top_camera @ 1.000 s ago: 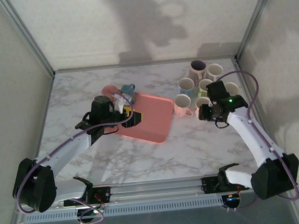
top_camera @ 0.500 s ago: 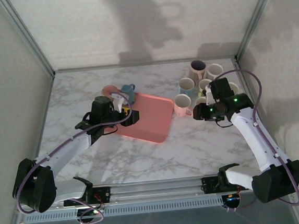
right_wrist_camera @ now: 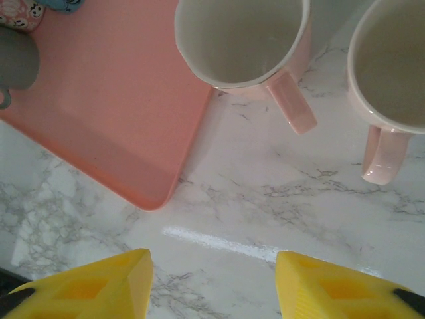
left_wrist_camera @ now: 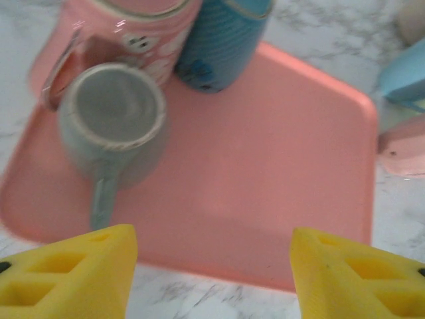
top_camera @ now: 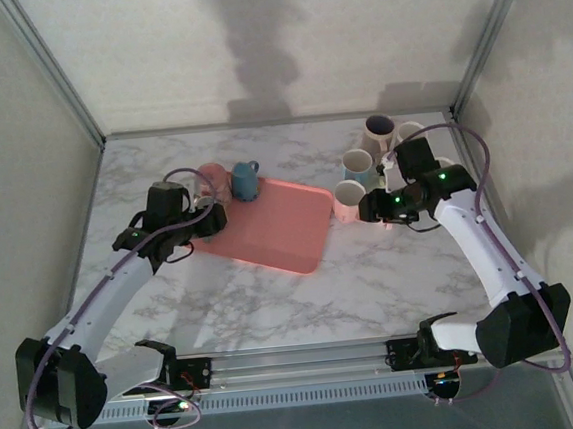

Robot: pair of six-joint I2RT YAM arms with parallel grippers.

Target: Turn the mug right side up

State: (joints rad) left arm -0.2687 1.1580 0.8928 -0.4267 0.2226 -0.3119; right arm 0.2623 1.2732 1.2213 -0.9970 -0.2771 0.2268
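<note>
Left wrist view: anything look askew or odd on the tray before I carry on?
Nothing spilled or broken. The pink tray lies skewed to the table edges, and three mugs bunch at its far left corner: the grey mug looks pressed against the pink mug, next to the teal mug.

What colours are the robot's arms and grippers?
The left arm and right arm are white with black joints and looping purple cables. The right arm shows green lights. The left gripper and right gripper have chunky yellow fingers.

Pink tray on marbled table, seemingly plain pale walls
</note>
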